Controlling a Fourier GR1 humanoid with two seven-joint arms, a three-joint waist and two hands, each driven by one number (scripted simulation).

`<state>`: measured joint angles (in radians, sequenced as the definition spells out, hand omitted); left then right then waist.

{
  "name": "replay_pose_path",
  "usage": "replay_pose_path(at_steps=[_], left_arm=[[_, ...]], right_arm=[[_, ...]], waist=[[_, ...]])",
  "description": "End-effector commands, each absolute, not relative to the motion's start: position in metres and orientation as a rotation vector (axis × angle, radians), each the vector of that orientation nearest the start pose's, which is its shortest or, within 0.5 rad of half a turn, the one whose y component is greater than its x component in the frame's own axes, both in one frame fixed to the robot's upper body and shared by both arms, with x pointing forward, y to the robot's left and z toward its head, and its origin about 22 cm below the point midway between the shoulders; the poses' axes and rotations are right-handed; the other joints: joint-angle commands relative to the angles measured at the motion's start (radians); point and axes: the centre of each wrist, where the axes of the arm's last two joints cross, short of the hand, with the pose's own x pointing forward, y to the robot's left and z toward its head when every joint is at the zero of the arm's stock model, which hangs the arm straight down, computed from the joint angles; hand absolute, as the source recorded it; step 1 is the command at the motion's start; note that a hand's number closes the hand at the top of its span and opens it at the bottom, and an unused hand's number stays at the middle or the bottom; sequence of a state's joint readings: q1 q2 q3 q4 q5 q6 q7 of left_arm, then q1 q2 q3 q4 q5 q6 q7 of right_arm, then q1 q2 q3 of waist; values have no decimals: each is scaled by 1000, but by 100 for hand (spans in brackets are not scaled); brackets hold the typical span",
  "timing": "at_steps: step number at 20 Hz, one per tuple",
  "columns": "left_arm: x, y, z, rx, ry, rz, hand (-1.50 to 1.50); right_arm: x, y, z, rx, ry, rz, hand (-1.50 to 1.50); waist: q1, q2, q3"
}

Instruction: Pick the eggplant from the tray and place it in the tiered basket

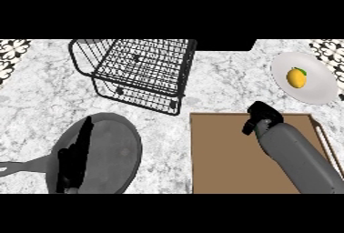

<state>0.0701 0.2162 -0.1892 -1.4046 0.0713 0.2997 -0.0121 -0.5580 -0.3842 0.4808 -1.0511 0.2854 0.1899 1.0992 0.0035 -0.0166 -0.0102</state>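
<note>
Purple shows nowhere from my remote seat: the eggplant itself is out of sight, and my best guess is that it lies under the robot's black right hand (260, 113), which hovers over the far edge of the flat brown tray (222, 154). Whether those fingers are spread or closed round anything, I cannot tell.

I expect an eggplant to be light, smooth-skinned and rather slippery, firm enough to bear a grasp but easily bruised. I would take it across the thick middle, not by the stem.

The tray's raised rim runs just beyond the hand, so a lift has to clear it before heading left.

The black wire tiered basket (141, 68) stands well apart, up and to the left, its mesh top open toward me, and bare grey marble counter (33, 104) lies between.

A white round plate (322, 86) carrying a small yellow fruit (297, 77) sits off to the right, away from that path.

The left hand (75, 157) hangs with straight fingers over a dark grey frying pan (111, 154) at lower left.
</note>
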Motion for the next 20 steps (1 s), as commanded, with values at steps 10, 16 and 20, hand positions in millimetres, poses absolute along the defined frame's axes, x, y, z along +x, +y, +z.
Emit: replay_pose_path(at_steps=[10, 16, 20], left_arm=[[189, 252, -67, 247, -1288, -23, 0], [211, 249, -52, 264, -1293, -10, 0], [197, 257, -58, 277, -1292, 8, 0]], right_arm=[[306, -95, 29, -876, -907, 1205, 150], [278, -75, 76, -796, -1131, 916, 150], [272, -98, 131, -778, -1299, 703, 150]], waist=[[8, 15, 10], [-18, 11, 10], [-32, 5, 10]])
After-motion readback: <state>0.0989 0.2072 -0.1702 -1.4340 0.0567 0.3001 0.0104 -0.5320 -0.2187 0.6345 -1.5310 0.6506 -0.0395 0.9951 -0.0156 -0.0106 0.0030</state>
